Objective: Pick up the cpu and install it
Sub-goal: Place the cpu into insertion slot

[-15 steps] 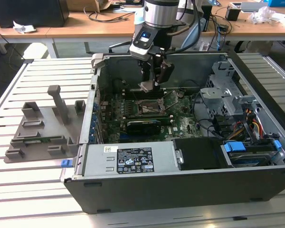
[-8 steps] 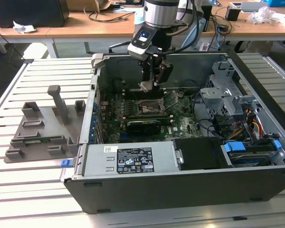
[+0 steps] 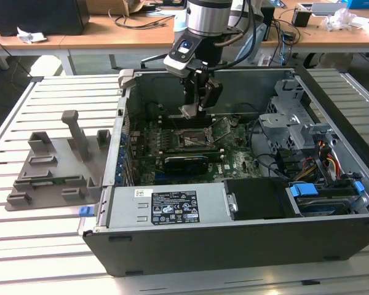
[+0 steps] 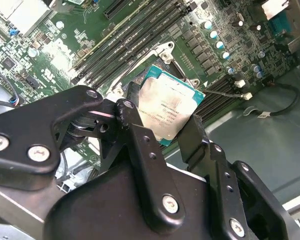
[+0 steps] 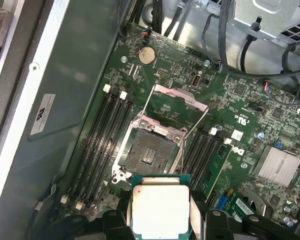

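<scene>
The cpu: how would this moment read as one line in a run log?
claw: shut on cpu | cpu: held above motherboard | socket: open, empty | install: not yet done

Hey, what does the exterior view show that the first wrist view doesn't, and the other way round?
Exterior view: the grey tray on the slatted table, and the whole computer case. First wrist view: a coin battery and a finned heatsink. Both: the gripper holding the cpu above the motherboard, near the open socket.
</scene>
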Robot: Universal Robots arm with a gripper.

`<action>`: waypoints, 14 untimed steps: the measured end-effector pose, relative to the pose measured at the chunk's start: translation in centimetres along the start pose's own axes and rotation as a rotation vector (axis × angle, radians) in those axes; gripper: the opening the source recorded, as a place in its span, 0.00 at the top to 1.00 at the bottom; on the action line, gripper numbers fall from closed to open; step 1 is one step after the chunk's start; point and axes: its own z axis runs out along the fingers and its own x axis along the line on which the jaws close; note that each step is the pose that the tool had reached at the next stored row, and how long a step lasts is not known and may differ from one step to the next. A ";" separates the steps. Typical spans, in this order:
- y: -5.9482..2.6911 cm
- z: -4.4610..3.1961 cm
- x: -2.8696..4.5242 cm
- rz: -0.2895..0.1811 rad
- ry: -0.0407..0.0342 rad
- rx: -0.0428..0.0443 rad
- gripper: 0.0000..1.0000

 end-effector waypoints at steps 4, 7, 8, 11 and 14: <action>0.00 0.00 0.00 0.029 0.0029 0.0006 0.45; 0.00 0.00 0.00 0.050 0.0050 0.0010 0.45; 0.00 0.00 0.00 0.060 0.0060 0.0012 0.45; 0.00 0.00 0.00 0.083 0.0084 0.0016 0.45; 0.00 0.00 0.00 0.100 0.0101 0.0019 0.45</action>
